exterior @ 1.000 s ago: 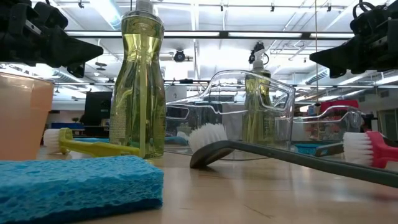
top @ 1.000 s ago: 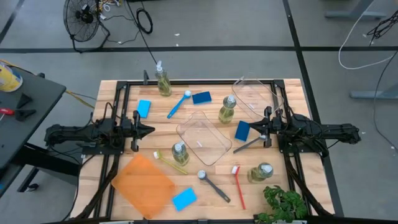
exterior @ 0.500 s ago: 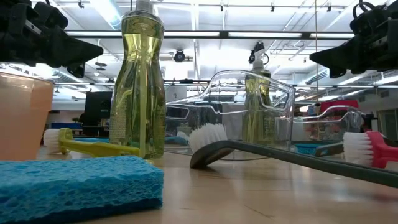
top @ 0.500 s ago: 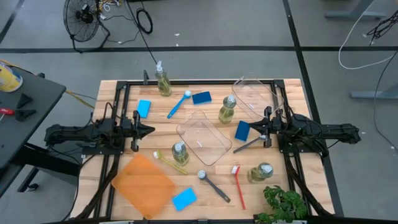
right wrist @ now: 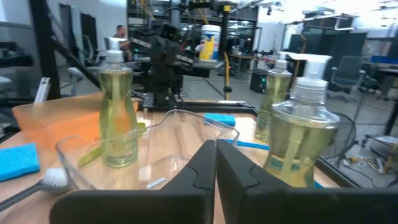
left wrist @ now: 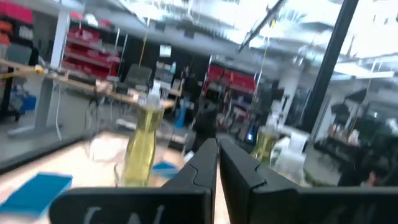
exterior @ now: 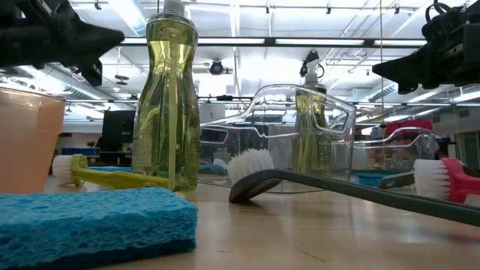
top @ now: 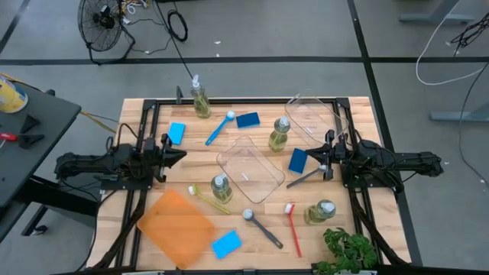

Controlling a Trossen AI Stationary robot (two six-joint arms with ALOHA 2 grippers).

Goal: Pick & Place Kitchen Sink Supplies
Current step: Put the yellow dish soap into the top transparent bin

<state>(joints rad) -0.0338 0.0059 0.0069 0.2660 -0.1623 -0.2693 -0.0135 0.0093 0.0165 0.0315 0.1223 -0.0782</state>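
**Left arm rising, right arm idle over a cluttered wooden table**

From above, the wooden table [top: 191,164] stands on a grey floor crossed by dark lines, a fan [top: 100,21] off beyond its far left corner. The left gripper [top: 180,155] hangs at the left edge, the right gripper [top: 309,157] at the right, each pinched closed and holding nothing. Between them lie two clear tubs [top: 250,168], an orange tray [top: 176,227] near the front left, and a plant [top: 349,250] at the front right. Four soap bottles [top: 280,135], four blue sponges [top: 226,244] and brushes, blue [top: 219,127], red [top: 293,226], grey [top: 263,226] and yellow-green [top: 206,197], are scattered across the boards.

At table height, a sponge [exterior: 97,223] sits nearest, a tall bottle [exterior: 166,101] behind it, bright ceiling lights overhead.

The left wrist camera sees its closed fingers [left wrist: 205,168], blurred red shelving beyond.

The right wrist camera sees closed fingers [right wrist: 205,168], a tub wall [right wrist: 155,140] and a workshop full of equipment.
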